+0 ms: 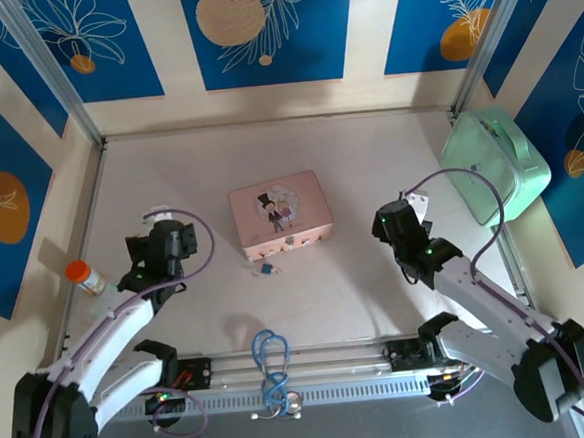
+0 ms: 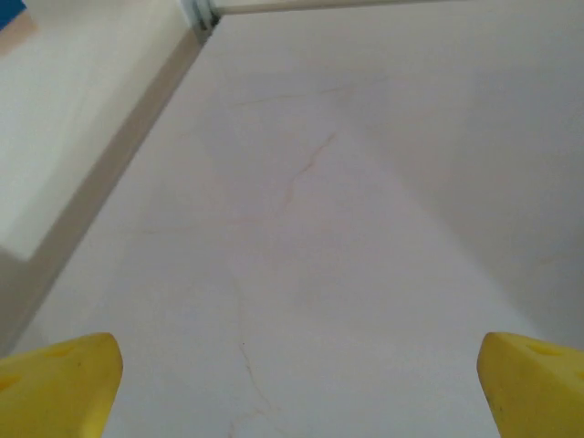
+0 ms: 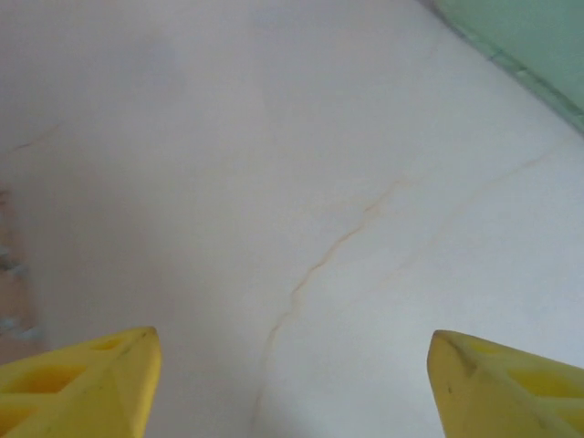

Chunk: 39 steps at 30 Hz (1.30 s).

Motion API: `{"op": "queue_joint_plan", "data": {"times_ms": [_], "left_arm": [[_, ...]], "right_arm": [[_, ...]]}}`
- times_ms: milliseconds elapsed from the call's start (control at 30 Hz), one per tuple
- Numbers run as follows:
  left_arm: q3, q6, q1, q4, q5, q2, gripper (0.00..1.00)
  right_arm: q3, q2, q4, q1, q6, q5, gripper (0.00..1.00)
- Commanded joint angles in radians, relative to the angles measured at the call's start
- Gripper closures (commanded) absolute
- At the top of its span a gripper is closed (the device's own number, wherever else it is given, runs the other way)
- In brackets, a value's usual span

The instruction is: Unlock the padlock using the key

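Observation:
The padlock [image 1: 264, 269] is a tiny brass and bluish piece lying on the table just in front of the pink tin [image 1: 281, 215]. I cannot make out the key as a separate thing. My left gripper [image 1: 163, 235] hovers well to the left of the padlock. Its yellow fingertips [image 2: 64, 383] stand wide apart over bare table, so the left gripper [image 2: 299, 388] is open and holds nothing. My right gripper [image 1: 397, 217] hovers to the right of the tin. In the right wrist view the right gripper [image 3: 294, 388] is open too, with bare tabletop between its fingertips [image 3: 511, 388].
A mint-green case [image 1: 494, 163] leans at the right wall, its edge [image 3: 520, 36] showing at the top right of the right wrist view. An orange-capped bottle [image 1: 83, 276] stands at the left edge. A blue looped cable [image 1: 272, 366] lies at the near edge between the arm bases.

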Motion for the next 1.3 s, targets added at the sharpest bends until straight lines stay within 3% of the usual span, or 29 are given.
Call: {"op": "queue_joint_plan", "data": {"times_ms": [0, 233, 333, 400, 433, 500, 567, 700, 767, 833, 900, 933, 967, 1033, 1267], "left_arm": [[-0.088, 0.174, 0.053, 0.426, -0.112, 0.094, 0.0], [-0.104, 0.182, 0.131, 0.596, -0.076, 0.315, 0.01], [-0.096, 0.173, 0.184, 0.658, 0.022, 0.354, 0.0], [-0.091, 0.172, 0.219, 0.698, 0.096, 0.381, 0.0], [-0.089, 0.18, 0.236, 0.721, 0.148, 0.394, 0.0], [-0.078, 0.195, 0.27, 0.735, 0.264, 0.415, 0.01], [-0.02, 0.184, 0.309, 0.644, 0.392, 0.446, 0.0], [0.047, 0.222, 0.316, 0.575, 0.585, 0.496, 0.01], [0.047, 0.225, 0.316, 0.584, 0.633, 0.499, 0.0], [0.038, 0.197, 0.318, 0.627, 0.647, 0.505, 0.0], [-0.05, 0.181, 0.315, 0.837, 0.636, 0.556, 0.0], [-0.108, 0.187, 0.302, 1.025, 0.612, 0.618, 0.0], [-0.138, 0.197, 0.293, 1.095, 0.605, 0.624, 0.0], [-0.11, 0.18, 0.292, 0.991, 0.569, 0.601, 0.0], [-0.115, 0.186, 0.286, 1.026, 0.543, 0.612, 0.0]], "right_arm": [[0.022, 0.09, 0.114, -0.069, -0.057, 0.076, 0.19], [-0.018, 0.224, 0.44, -0.152, -0.28, 0.097, 0.17], [-0.063, 0.272, 0.525, -0.227, -0.277, 0.039, 0.16], [-0.103, 0.307, 0.627, -0.271, -0.29, -0.027, 0.12], [-0.084, 0.316, 0.593, -0.293, -0.29, -0.096, 0.0], [-0.078, 0.344, 0.654, -0.316, -0.309, -0.22, 0.01], [-0.074, 0.397, 0.77, -0.322, -0.38, -0.327, 0.01], [-0.055, 0.535, 0.954, -0.355, -0.475, -0.506, 0.01], [-0.05, 0.519, 0.91, -0.432, -0.439, -0.664, 0.01], [-0.105, 0.516, 1.003, -0.452, -0.445, -0.742, 0.01], [-0.173, 0.559, 1.182, -0.41, -0.481, -0.697, 0.01], [-0.172, 0.546, 1.153, -0.402, -0.485, -0.676, 0.01], [-0.152, 0.541, 1.104, -0.414, -0.473, -0.684, 0.01], [-0.154, 0.542, 1.108, -0.434, -0.463, -0.722, 0.01], [-0.157, 0.542, 1.114, -0.422, -0.47, -0.697, 0.01]]}}
